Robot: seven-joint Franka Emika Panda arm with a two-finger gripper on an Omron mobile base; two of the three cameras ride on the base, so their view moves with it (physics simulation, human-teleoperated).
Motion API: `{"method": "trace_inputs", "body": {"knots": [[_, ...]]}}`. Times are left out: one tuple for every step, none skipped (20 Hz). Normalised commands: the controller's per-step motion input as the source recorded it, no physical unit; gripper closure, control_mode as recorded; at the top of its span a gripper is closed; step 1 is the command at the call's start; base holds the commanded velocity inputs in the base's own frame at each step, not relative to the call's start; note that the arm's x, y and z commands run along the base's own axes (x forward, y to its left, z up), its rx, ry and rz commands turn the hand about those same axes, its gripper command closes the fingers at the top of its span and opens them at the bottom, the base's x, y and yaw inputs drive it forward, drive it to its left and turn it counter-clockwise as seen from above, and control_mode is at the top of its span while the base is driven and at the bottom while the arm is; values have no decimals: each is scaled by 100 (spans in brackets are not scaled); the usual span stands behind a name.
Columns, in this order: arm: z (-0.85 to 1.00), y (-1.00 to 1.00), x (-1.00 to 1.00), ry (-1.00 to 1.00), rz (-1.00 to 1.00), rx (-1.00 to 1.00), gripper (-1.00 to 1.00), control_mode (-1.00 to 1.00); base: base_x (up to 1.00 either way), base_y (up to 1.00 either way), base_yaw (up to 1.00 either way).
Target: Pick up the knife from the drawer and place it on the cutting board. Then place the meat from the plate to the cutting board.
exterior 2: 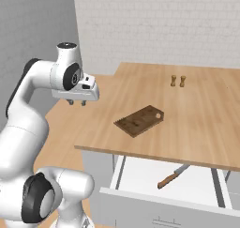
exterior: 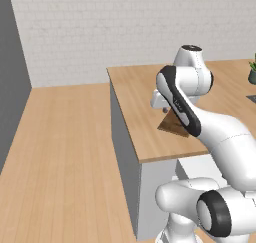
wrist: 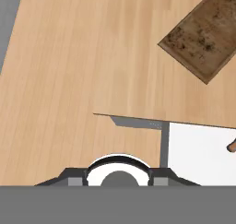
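Nearest, open drawer (exterior 2: pixel 140 180) under the worktop (exterior 2: pixel 197 114), knife (exterior 2: pixel 172 176) lying inside with its brown handle forward, not yet picked up. Beyond, on the worktop, dark cutting board (exterior 2: pixel 139 120), bare. Left of the board, above the worktop's corner, gripper (exterior 2: pixel 77 102) hanging empty; spread or pressed together, cannot tell. Farther back, two small wooden shakers (exterior 2: pixel 178 81). Both placements outstanding.

White brick wall (exterior 2: pixel 154 25) (wooden floor (exterior: pixel 65 152))

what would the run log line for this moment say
drawer: open | knife: lying in drawer | cutting board: bare, on counter | gripper: empty, raised left of counter
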Motion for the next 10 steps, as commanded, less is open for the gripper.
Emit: {"method": "trace_inputs", "body": {"knots": [[0, 0, -1, 0, 0, 0, -100, -100, 0, 0, 0], [0, 0, -11, 0, 0, 0, -100, -100, 0, 0, 0], [0, -6, -21, 0, 0, 0, -100, -100, 0, 0, 0], [0, -12, -32, 0, -1, 0, -100, -100, 0, 0, 0], [-8, -26, -55, 0, -6, 0, -100, -100, 0, 0, 0], [-22, -30, -61, 7, -8, 0, -100, -100, 0, 0, 0], [-29, -31, -69, 9, -8, 0, -100, -100, 0, 0, 0], [-29, -34, -73, 8, -9, 0, -100, -100, 0, 0, 0], [-30, -30, -73, 8, -8, 0, -100, -100, 0, 0, 0], [-31, -30, -69, 9, -8, 0, -100, -100, 0, 0, 0]]}}
